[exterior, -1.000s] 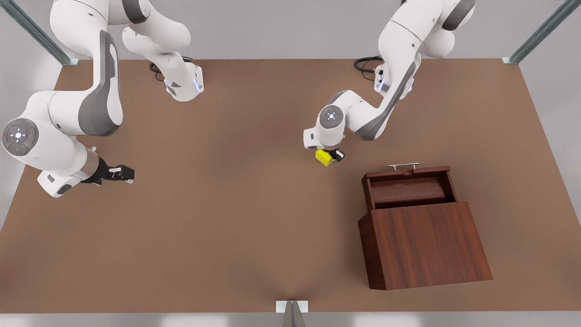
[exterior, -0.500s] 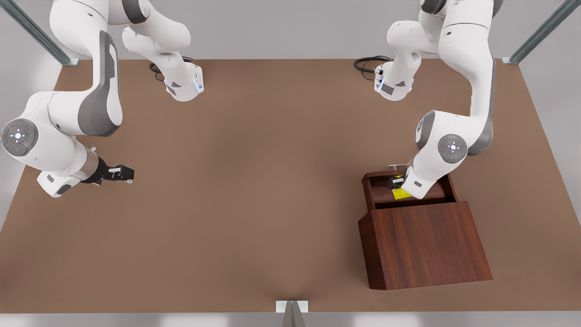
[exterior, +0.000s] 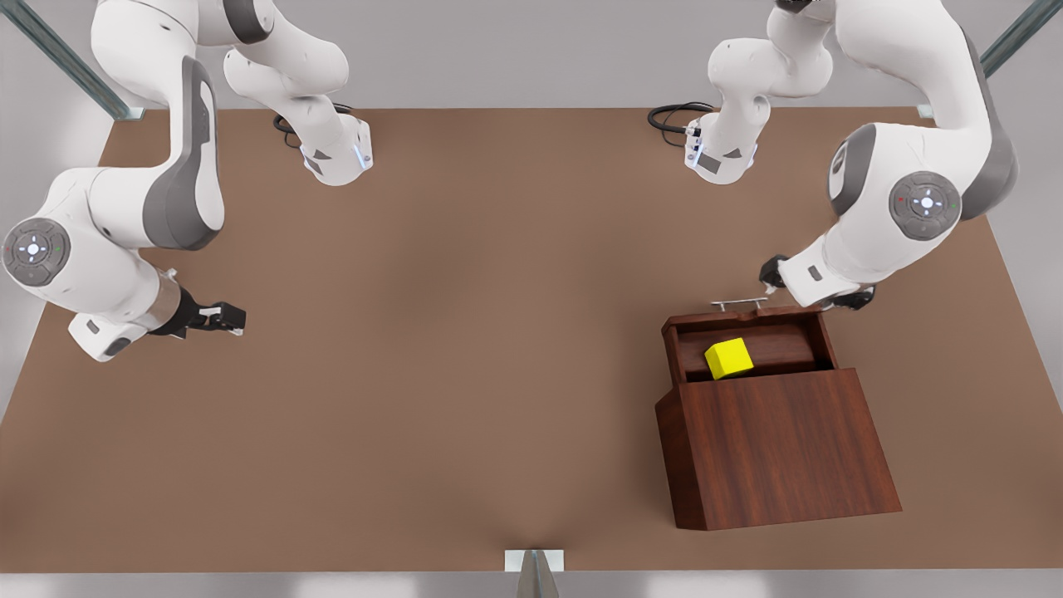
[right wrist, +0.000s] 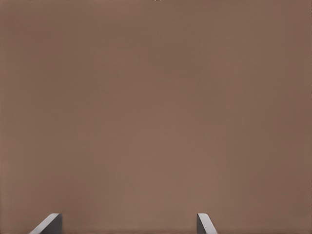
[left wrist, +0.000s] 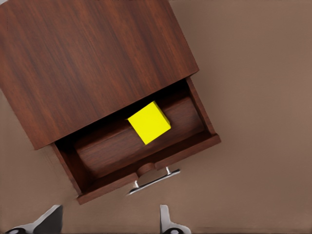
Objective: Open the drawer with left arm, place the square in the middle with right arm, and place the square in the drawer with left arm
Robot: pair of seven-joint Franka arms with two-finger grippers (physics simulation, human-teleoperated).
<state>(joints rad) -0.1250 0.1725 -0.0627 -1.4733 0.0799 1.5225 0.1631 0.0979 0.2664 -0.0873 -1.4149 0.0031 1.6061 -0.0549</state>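
2 arms share your brown table (exterior: 465, 349). Your left gripper (exterior: 818, 286), fingers apart and empty, hangs above the handle (exterior: 739, 304) at the drawer's (exterior: 751, 320) 12 o'clock edge, apparently clear after a release. The square (exterior: 729, 358) sits inside the open drawer, so placement looks done. Your right gripper (exterior: 222, 317) waits at 9 o'clock, fingers apart.

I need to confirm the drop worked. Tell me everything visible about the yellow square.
The square is a small, bright yellow cube with plain faces. It rests on the floor of the open drawer, turned somewhat askew to the drawer's walls, toward the side on the front view's left and close to the cabinet opening. Only the drawer floor touches it. The left gripper is clear of it, beyond the handle, fingers open.
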